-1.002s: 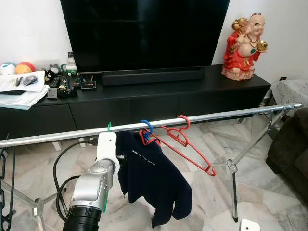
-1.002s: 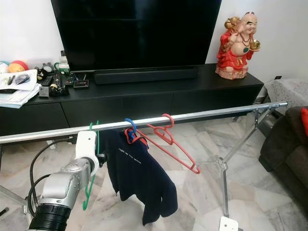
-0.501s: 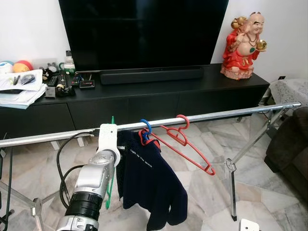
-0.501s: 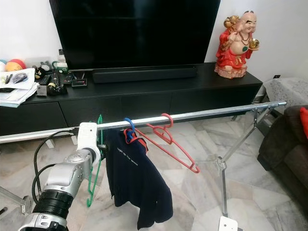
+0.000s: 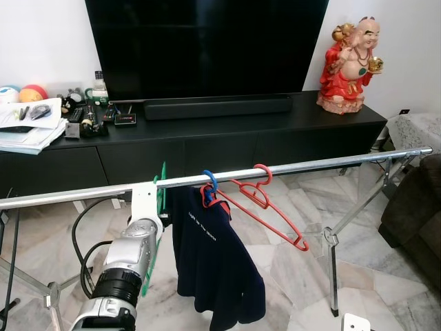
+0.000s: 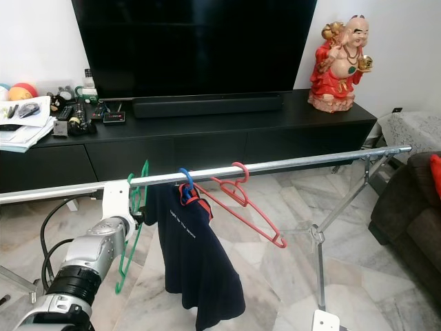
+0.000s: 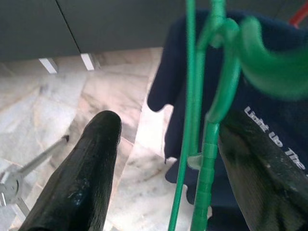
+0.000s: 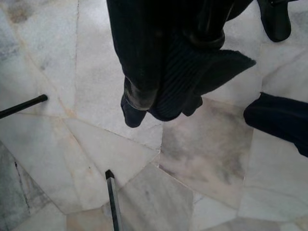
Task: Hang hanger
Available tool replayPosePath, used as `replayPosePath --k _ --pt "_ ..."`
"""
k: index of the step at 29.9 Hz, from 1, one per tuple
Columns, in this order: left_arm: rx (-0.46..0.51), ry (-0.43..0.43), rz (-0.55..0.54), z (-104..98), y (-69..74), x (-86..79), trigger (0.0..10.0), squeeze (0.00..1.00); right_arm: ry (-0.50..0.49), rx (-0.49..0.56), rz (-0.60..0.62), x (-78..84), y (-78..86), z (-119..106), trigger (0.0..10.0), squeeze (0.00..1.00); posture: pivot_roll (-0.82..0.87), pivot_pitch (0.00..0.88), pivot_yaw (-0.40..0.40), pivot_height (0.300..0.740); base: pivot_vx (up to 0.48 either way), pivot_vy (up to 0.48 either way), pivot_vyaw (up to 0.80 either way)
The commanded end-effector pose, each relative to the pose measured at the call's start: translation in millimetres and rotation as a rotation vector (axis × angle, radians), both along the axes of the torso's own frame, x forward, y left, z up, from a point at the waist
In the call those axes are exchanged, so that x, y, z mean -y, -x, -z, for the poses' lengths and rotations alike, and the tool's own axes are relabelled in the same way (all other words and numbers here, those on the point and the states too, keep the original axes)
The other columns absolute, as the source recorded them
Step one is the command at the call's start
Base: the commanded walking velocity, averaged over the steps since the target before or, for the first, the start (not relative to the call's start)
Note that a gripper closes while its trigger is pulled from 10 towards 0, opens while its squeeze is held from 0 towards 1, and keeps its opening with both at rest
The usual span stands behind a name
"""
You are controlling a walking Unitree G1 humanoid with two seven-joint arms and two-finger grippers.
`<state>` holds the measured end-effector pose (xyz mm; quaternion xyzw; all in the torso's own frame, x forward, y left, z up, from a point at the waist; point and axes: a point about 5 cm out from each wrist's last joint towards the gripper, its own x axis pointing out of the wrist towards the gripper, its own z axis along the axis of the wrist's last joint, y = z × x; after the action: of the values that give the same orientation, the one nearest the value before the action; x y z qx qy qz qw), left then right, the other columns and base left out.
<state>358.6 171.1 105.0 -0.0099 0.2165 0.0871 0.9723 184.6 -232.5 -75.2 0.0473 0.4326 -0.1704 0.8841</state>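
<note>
in the head views the left gripper point(image 6: 138, 207) is reaching up to the long silver metal rail point(image 5: 310, 164), where the thin green plastic hanger point(image 6: 131, 234) is sitting with its hook over the bar beside the navy t-shirt point(image 5: 210, 255) and the red plastic hanger point(image 5: 265, 210). behind are standing a black tv console point(image 5: 227, 138) and pale marble floor point(image 5: 289, 276).

in the left wrist view the black fingers point(image 7: 79, 183) are spreading apart either side of the green stem, seemingly not clamping it.

in the right wrist view the right gripper point(image 8: 163, 91) is hanging idle over the floor, its fingers pressing together.

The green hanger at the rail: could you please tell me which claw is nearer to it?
The left. The left claw is up at the rail with the green hanger between its fingers; the right claw points at the marble floor, away from it.
</note>
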Motion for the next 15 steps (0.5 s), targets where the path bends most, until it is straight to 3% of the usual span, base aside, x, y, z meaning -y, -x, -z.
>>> replayPosePath --k 1,3,4,5,15 --pt "0.008 0.008 -0.004 -0.5 -3.5 0.0 10.0 0.00 0.013 0.023 -0.002 3.1 -8.8 -5.3 10.0 0.00 0.12 0.000 -0.074 0.740 0.000 0.000 0.00" --pt "0.007 0.007 -0.007 0.8 -3.8 -1.7 10.0 0.00 0.014 0.025 -0.002 3.3 -9.8 -5.9 10.0 0.00 0.12 0.000 -0.073 0.740 0.000 0.000 0.00" --pt "0.009 0.008 -0.010 1.2 -4.4 -2.1 3.9 0.00 0.015 0.025 -0.002 3.5 -9.9 -6.0 10.0 0.00 0.12 0.000 -0.075 0.740 0.000 0.000 0.00" --pt "0.012 0.009 -0.009 1.2 -4.6 -2.0 0.0 0.00 0.015 0.025 -0.002 3.6 -9.6 -5.8 10.0 0.00 0.12 0.000 -0.075 0.740 0.000 0.000 0.00" --pt "0.012 0.016 0.012 4.3 -5.9 1.9 0.0 0.00 0.013 0.022 -0.005 2.7 -6.8 -4.3 10.0 0.00 0.12 0.000 -0.075 0.740 0.000 0.000 0.00"
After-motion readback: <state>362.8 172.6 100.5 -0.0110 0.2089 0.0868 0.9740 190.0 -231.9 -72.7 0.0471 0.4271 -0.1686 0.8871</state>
